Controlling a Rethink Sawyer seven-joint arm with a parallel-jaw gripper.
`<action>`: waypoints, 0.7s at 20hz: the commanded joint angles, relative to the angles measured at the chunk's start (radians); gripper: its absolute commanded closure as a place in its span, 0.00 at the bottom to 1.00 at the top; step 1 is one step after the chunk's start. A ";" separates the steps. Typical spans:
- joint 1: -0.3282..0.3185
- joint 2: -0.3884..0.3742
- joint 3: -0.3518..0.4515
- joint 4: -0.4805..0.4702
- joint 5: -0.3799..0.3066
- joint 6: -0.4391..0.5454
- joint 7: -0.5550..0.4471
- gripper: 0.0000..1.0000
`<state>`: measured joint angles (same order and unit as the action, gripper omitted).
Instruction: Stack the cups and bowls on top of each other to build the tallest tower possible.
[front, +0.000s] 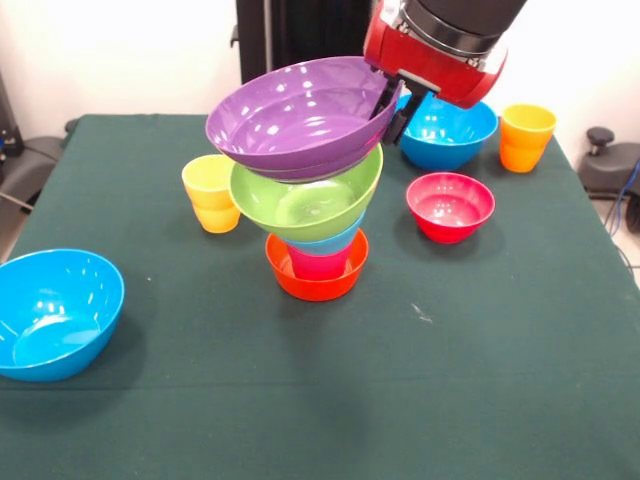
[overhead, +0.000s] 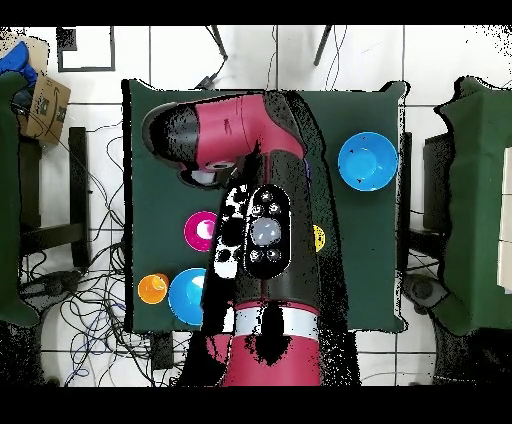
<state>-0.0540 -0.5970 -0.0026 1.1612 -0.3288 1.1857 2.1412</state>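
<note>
In the front view the gripper (front: 393, 108) comes down from the top edge and its dark fingers (front: 385, 100) pinch the far right rim of the purple bowl (front: 300, 115), one finger inside the rim and one outside. The purple bowl tilts, its right side higher, and is held above the lime green bowl (front: 305, 198), which sits on a light blue bowl (front: 325, 243), a red-pink cup (front: 318, 264) and the orange bowl (front: 315, 280) at the base of the tower. The yellow cup (front: 210, 193) stands just left of the tower, the small red bowl (front: 450, 205) to its right, a blue bowl (front: 445, 130) and the orange cup (front: 526, 137) at the far right, and another blue bowl (front: 55, 312) near left on the green table (front: 320, 400). In the overhead view the arm (overhead: 262, 220) covers the tower; the second blue bowl (overhead: 367, 162), the red bowl (overhead: 202, 231) and the orange cup (overhead: 153, 289) show beside it.
</note>
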 joint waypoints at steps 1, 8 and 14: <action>0.017 0.011 0.044 0.026 0.008 0.007 0.028 1.00; 0.014 0.003 0.044 0.053 0.012 -0.018 0.028 1.00; 0.011 0.007 0.043 0.050 0.009 -0.027 0.029 1.00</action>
<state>-0.0512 -0.5970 -0.0026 1.1613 -0.3290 1.1857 2.1412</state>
